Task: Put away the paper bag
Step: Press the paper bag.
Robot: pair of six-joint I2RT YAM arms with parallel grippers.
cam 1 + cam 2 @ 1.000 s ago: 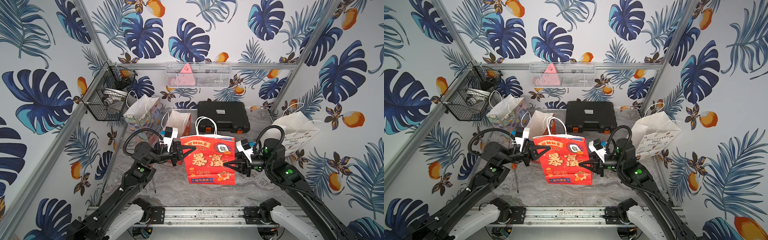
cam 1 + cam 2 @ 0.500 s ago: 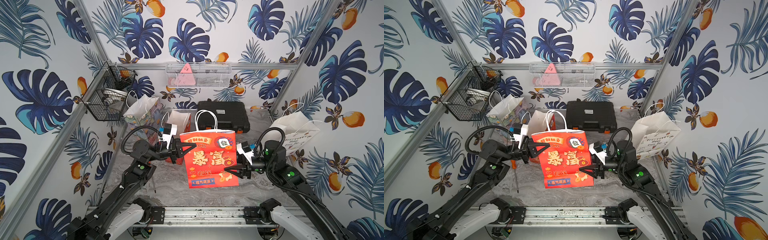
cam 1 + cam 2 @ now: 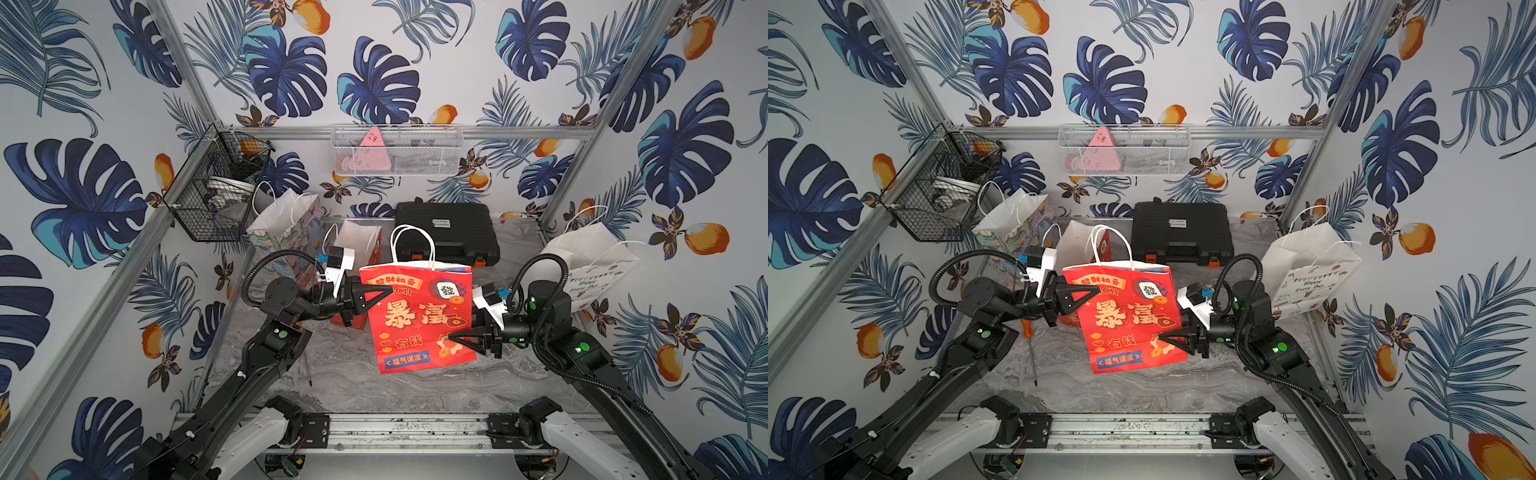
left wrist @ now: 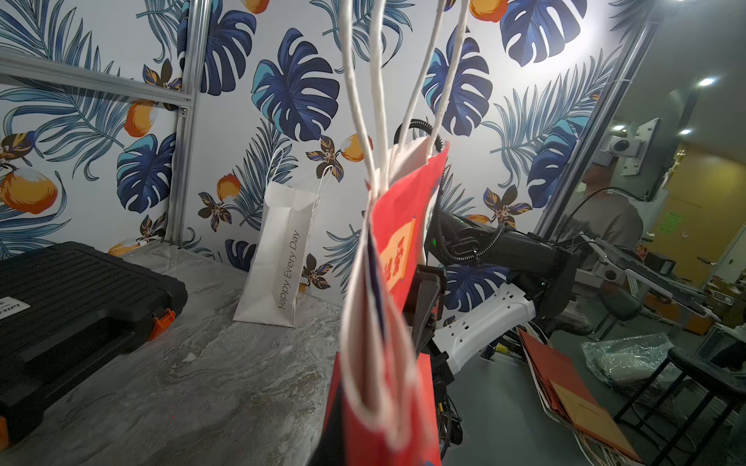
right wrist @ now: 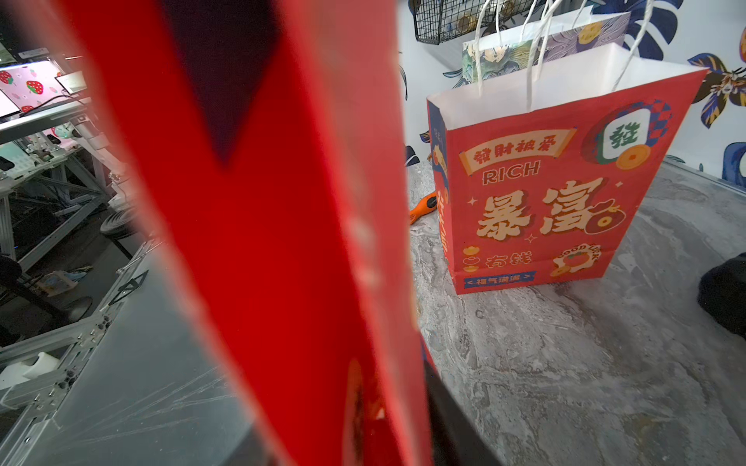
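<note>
Hanging tilted over the bench (image 3: 365,395), the red paper bag (image 3: 419,320) is clamped at its upper corner by the left fingers (image 3: 384,292), pressed together on the paper. The right fingers (image 3: 459,338) stand apart, one on either side of the bag's lower side edge. A second red bag (image 5: 545,193) stands upright behind it on the bench

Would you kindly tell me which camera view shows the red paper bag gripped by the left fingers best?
Both top views: the red paper bag shows its nearly whole printed front. The left wrist view sees the bag edge-on; the right wrist view, only a blurred red strip of it.
</note>
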